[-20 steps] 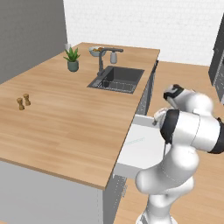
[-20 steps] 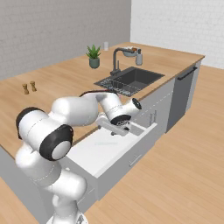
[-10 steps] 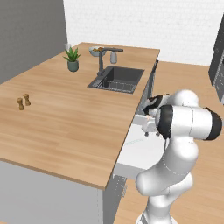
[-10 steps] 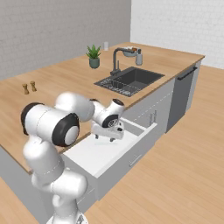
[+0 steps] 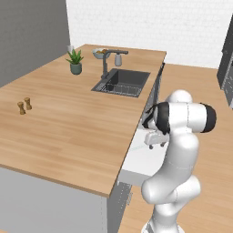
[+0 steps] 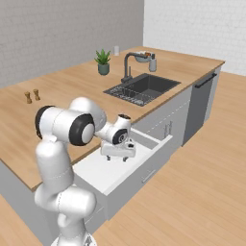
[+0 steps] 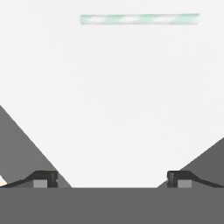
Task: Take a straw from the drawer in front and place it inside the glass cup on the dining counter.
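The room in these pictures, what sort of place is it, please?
It is most likely a kitchen, a rendered one. A long wooden island counter holds a dark inset sink with a tall faucet. A drawer stands pulled out from the island's side, with a striped straw lying inside.

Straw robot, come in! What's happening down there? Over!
Gripper open, low over the open drawer. Straw flat on the drawer floor, not gripped yet. Nothing between fingers and straw.
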Controlling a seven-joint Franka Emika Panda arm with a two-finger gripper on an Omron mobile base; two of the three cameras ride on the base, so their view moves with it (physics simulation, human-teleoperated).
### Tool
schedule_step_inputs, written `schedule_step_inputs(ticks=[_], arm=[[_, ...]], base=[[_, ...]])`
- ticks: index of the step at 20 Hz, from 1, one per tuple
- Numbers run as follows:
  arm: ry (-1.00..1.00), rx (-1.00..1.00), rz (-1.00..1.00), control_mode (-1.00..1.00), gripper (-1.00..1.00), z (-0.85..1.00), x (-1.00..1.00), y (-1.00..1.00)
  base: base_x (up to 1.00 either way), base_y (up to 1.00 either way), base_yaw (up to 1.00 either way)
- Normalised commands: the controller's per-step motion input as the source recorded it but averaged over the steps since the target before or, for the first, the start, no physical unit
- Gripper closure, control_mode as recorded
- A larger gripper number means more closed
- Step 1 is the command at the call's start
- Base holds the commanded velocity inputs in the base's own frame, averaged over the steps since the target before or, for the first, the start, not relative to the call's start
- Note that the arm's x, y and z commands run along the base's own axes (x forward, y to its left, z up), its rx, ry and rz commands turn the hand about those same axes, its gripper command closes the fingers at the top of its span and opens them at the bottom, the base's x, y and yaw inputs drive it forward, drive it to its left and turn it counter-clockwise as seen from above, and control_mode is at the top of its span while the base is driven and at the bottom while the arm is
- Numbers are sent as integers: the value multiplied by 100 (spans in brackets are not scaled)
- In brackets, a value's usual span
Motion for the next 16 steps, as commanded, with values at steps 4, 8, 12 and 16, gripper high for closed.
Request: schedule_step_inputs(ticks=[4,8,12,16], arm=[[1,-1,5,-100,-100,-42,1,-18],[0,-2,5,-100,-100,-41,0,-16],[0,-3,2,-100,-100,-38,0,-23],[0,-2,0,-100,-100,-34,-15,-40]], base=[[0,0,0],[0,0,0],[0,0,0],[0,0,0]])
